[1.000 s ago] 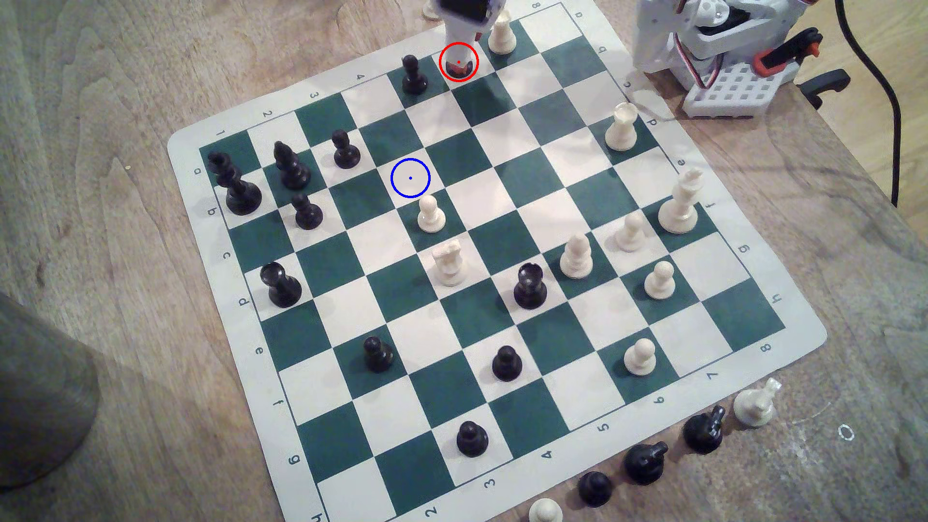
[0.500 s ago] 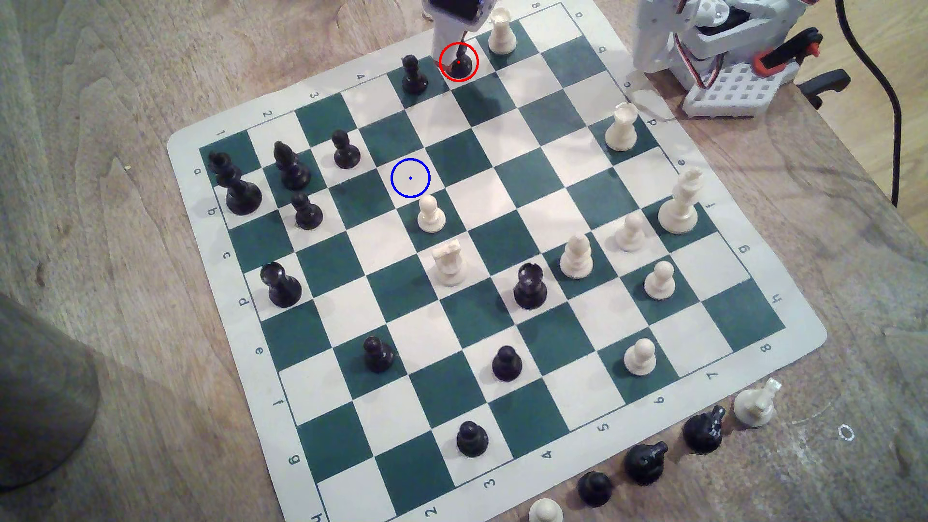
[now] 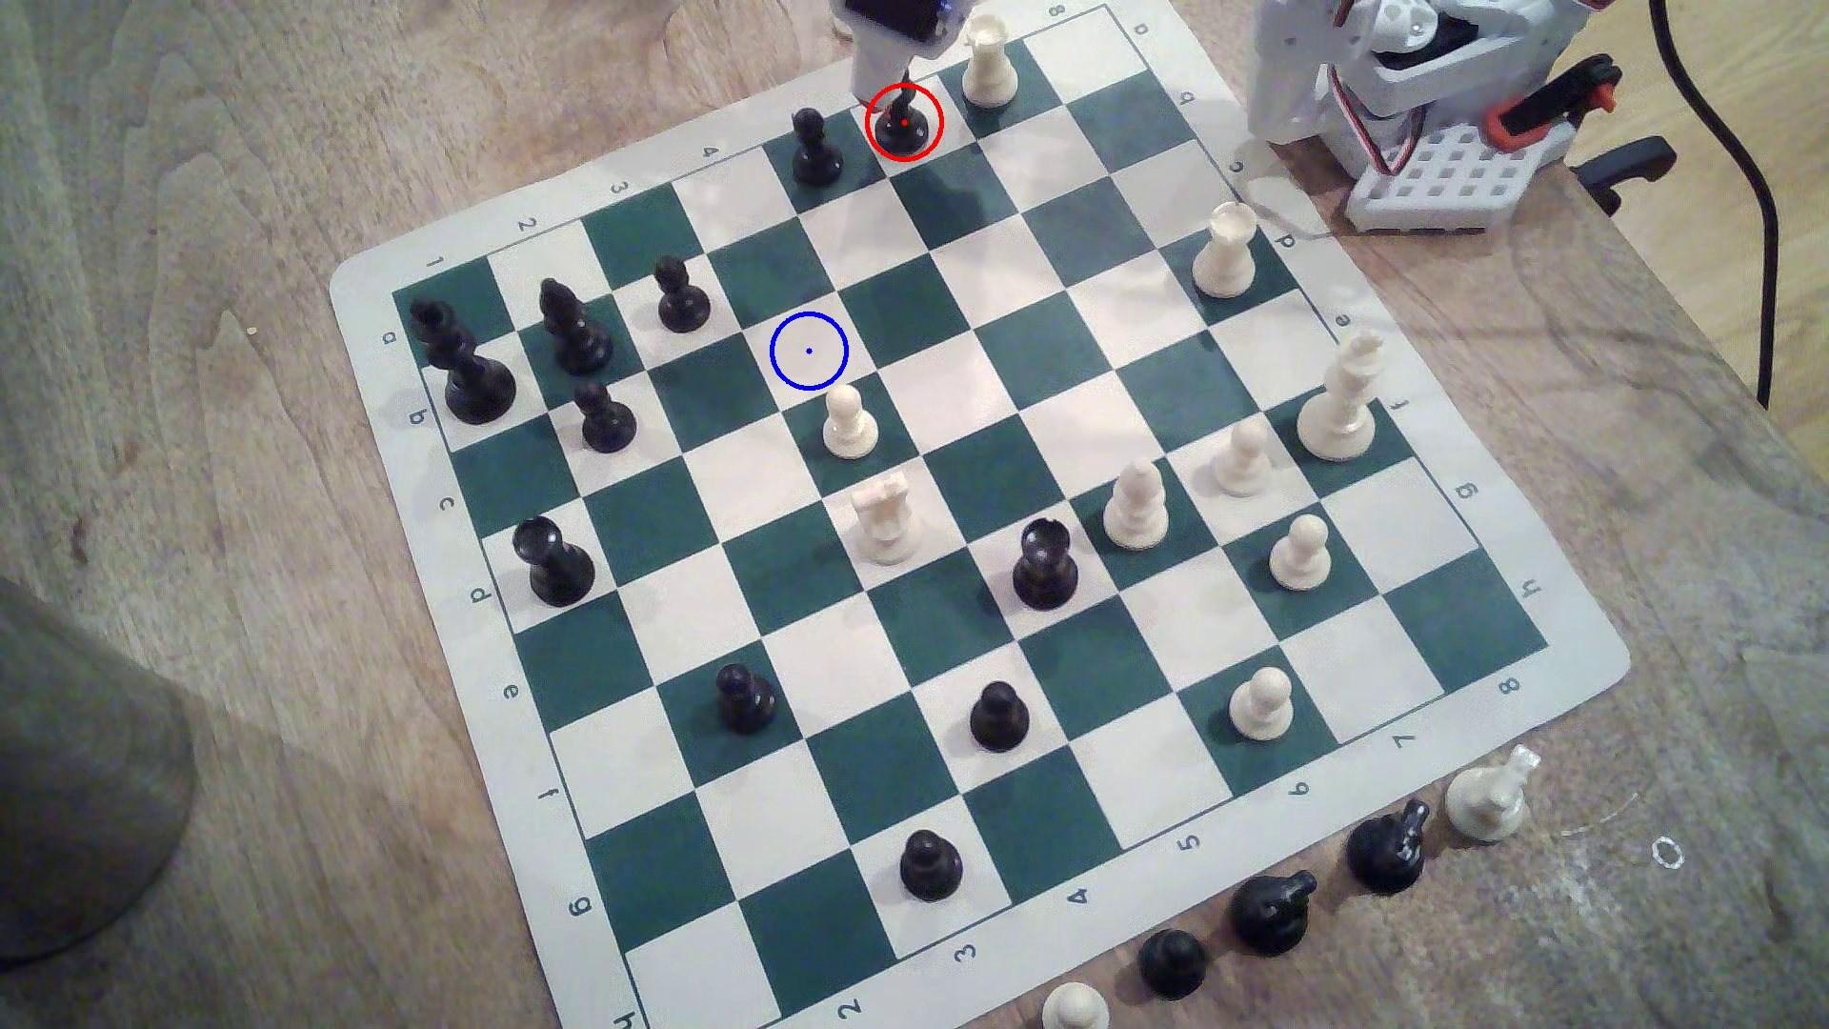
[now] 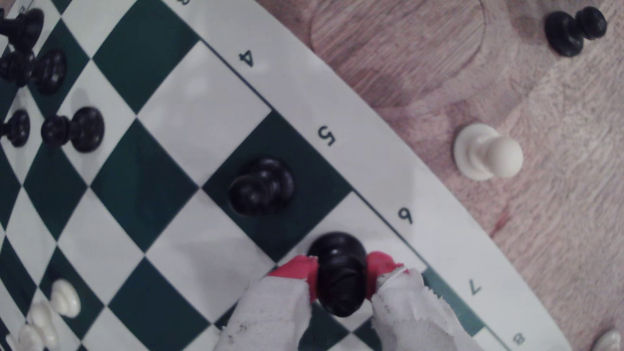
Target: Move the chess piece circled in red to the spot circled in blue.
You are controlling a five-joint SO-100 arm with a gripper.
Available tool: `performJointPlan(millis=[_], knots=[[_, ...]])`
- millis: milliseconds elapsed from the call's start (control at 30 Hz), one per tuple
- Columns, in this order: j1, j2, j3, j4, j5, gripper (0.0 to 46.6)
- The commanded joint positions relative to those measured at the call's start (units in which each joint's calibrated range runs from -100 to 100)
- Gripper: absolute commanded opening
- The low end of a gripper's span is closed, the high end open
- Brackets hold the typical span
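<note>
While clamped at the board's (image 3: 356,287) edge: bishop (image 4: 339,270) in red-tipped fingers (image 4: 297,270).
Pinched from both sides; blue-ringed square (image 3: 809,350) well apart.

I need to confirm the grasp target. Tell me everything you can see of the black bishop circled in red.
The black bishop is glossy, plastic-looking, with a ringed neck and a round wide base. It stands upright on a cream edge square by the printed 6, beside a black pawn. The gripper straddles its upper part; the red-tipped fingers sit against either side. It is clamped.
</note>
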Motion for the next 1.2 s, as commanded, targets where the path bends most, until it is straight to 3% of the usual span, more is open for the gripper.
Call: performJointPlan(millis=[0,233,400,767,1167], knots=[[-0.3,-2.1,-0.1,0.4,0.4,0.2],[-2.6,-7.3,-0.6,5.2,1.4,0.2],[-2.5,-9.0,-6.5,8.3,1.2,0.2],[-9.1,-11.1,-21.3,16.7,0.2,0.2],[-19.3,10.0,-39.6,16.4,-2.0,0.2]])
